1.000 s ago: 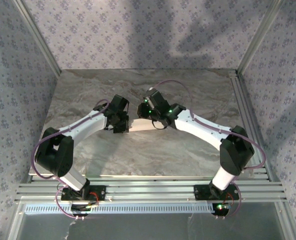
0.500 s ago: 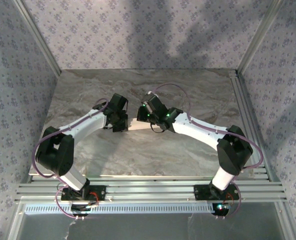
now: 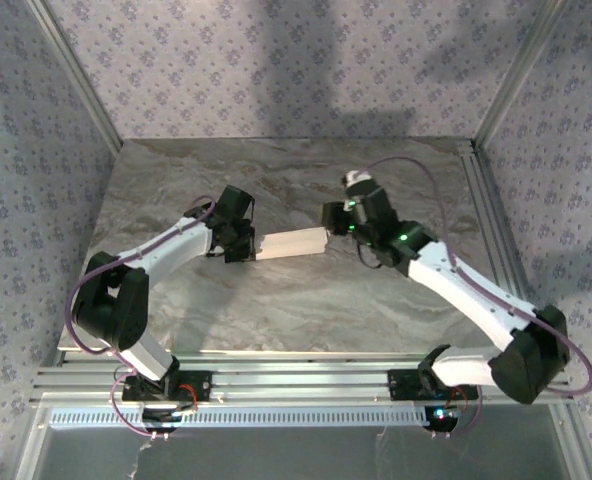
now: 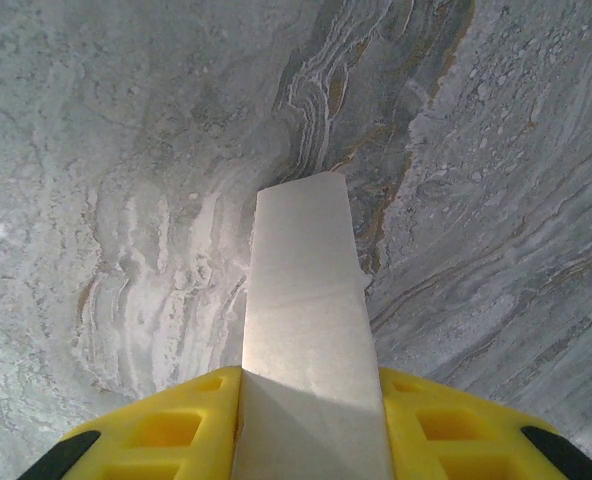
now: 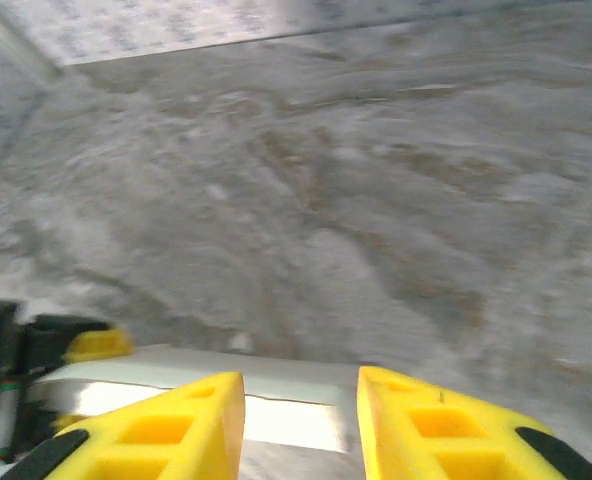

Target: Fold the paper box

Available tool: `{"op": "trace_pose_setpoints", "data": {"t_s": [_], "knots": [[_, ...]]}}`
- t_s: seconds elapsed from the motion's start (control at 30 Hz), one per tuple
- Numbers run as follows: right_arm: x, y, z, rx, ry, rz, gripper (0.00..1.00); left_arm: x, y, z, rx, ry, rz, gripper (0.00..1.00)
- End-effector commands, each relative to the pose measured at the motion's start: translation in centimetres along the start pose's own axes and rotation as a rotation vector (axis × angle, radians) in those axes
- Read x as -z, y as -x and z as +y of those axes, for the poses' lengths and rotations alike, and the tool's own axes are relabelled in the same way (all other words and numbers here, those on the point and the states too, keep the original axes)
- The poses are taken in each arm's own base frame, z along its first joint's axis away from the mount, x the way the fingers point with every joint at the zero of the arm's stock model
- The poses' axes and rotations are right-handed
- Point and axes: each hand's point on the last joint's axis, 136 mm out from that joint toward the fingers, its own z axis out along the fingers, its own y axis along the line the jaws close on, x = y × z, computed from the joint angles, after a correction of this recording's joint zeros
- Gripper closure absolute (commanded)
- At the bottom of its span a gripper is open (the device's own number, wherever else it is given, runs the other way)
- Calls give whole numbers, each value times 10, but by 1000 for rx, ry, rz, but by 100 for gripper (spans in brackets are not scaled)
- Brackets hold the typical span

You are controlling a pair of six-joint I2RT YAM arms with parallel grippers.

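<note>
The paper box point(image 3: 292, 242) lies as a long white block on the marbled table. My left gripper point(image 3: 238, 240) is shut on its left end. In the left wrist view the box point(image 4: 304, 290) runs away from me between the yellow fingers point(image 4: 166, 430) of that gripper point(image 4: 311, 400), which press both its long sides. My right gripper point(image 3: 330, 217) stands open just beyond the box's right end, off the cardboard. In the right wrist view the box point(image 5: 156, 385) lies low ahead, its end showing in the gap of the open right gripper point(image 5: 300, 390).
Grey marbled tabletop point(image 3: 306, 300) with patterned walls on three sides. An aluminium rail point(image 3: 496, 230) runs along the right edge. The left gripper's yellow finger point(image 5: 96, 343) shows at the box's far end in the right wrist view.
My right gripper has opened, let go of the box's right end and drawn back to the right, its arm swinging outward. The left gripper keeps its hold, and the box now lies uncovered.
</note>
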Motion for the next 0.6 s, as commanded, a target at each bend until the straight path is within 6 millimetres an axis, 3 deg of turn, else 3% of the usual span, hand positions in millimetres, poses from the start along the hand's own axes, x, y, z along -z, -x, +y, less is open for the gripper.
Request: {"op": "trace_pose_setpoints", "data": {"t_s": [0.0, 0.2, 0.53, 0.57], "knots": [[-10, -58, -34, 90, -12, 219, 65, -12, 30, 30, 78, 130, -118, 78], [-23, -79, -34, 216, 0, 343, 63, -12, 28, 26, 65, 126, -111, 79], [-43, -76, -18, 276, 50, 417, 63, -7, 30, 26, 56, 138, -123, 79], [-44, -64, -12, 281, 61, 393, 63, -7, 29, 26, 55, 139, -122, 79]]}}
